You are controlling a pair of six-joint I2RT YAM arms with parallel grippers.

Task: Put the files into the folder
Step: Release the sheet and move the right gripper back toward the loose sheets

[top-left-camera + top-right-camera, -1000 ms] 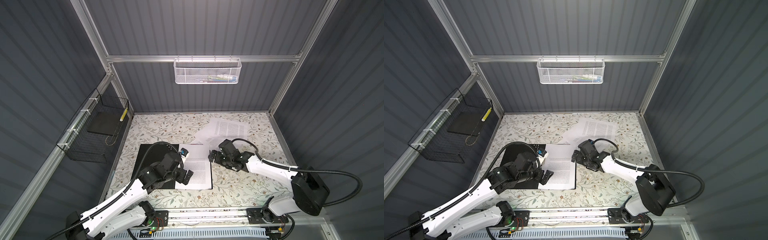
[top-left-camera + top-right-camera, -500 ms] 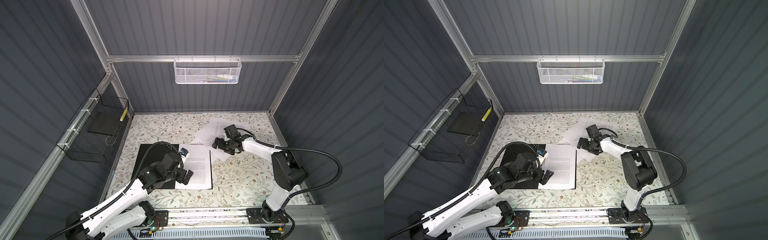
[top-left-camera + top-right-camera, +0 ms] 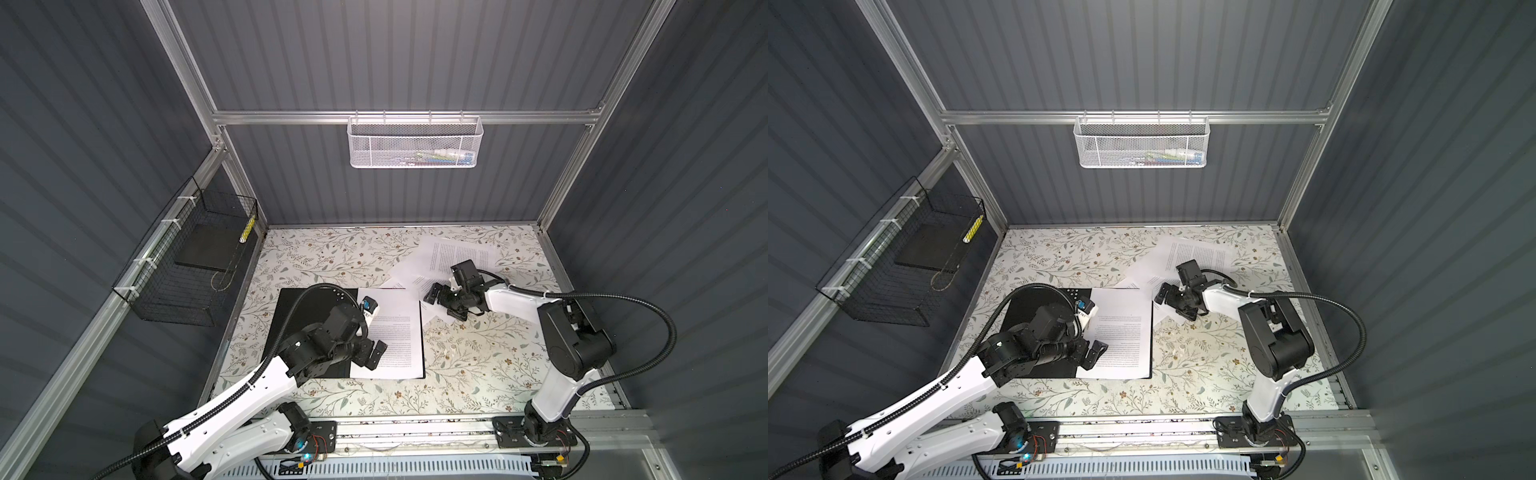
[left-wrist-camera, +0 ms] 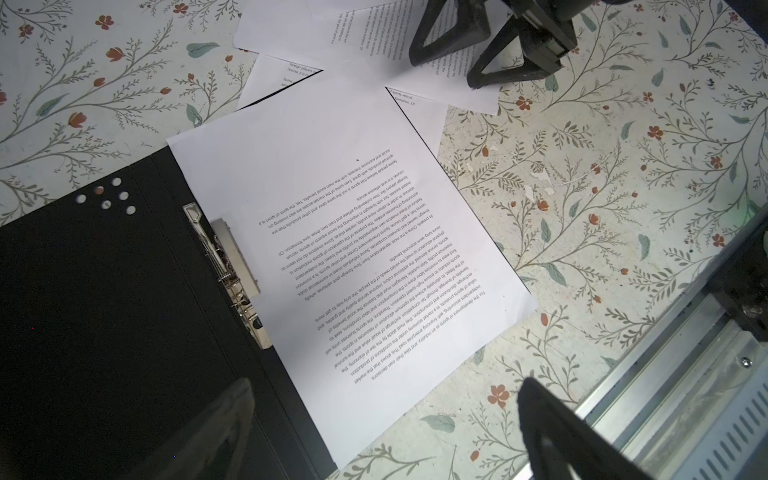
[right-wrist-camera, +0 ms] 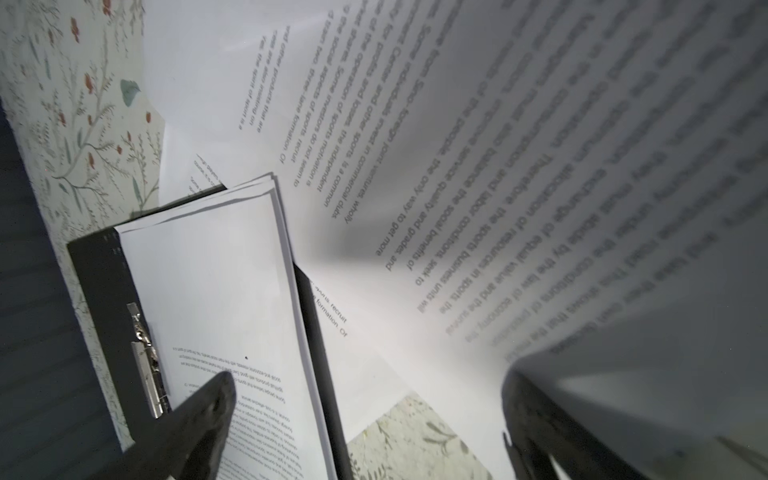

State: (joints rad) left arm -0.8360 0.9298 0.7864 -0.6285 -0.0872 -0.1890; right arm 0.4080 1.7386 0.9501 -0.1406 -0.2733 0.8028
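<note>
Files (image 4: 353, 232) on folder (image 4: 104, 299) (others loose)

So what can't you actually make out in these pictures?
- White mesh basket: contents too small, veiled by mesh, both top views.
- Folder: part hidden under left arm, top views.
- Loose sheets: count unclear, overlapping, partly under right claw.
- Right wrist view: nearest print blurred.

Open folder (image 3: 316, 305) front-left on table (image 3: 478, 365), files (image 3: 399, 332) on its right half, loose sheets (image 3: 457, 253) behind-right.

Open black folder (image 4: 104, 291), files (image 4: 332, 208) inside, loose sheets (image 3: 457, 253) beside
</note>
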